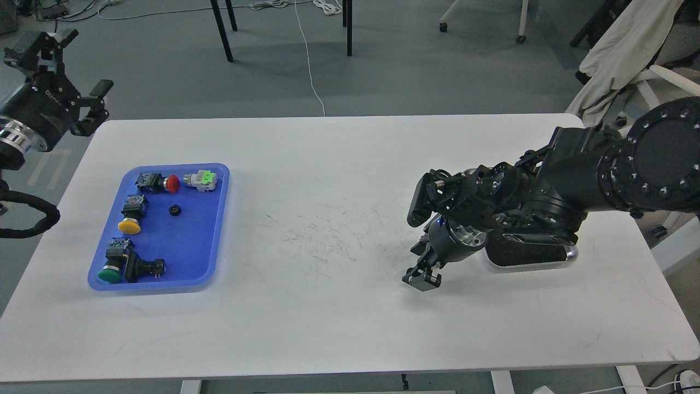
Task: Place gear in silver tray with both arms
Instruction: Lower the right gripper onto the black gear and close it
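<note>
A small black gear lies in the blue tray at the left. The silver tray sits at the right, mostly hidden under my right arm; only its near rim and dark bottom show. My right gripper points down at the table, left of the silver tray and just above or on the surface. Its dark fingers cannot be told apart, and no gear shows at its tip. My left gripper is open and empty, raised beyond the table's far left corner.
The blue tray also holds several push-button switches with red, yellow and green caps. Chair and table legs stand on the floor behind the table. A chair with a cloth stands at the far right.
</note>
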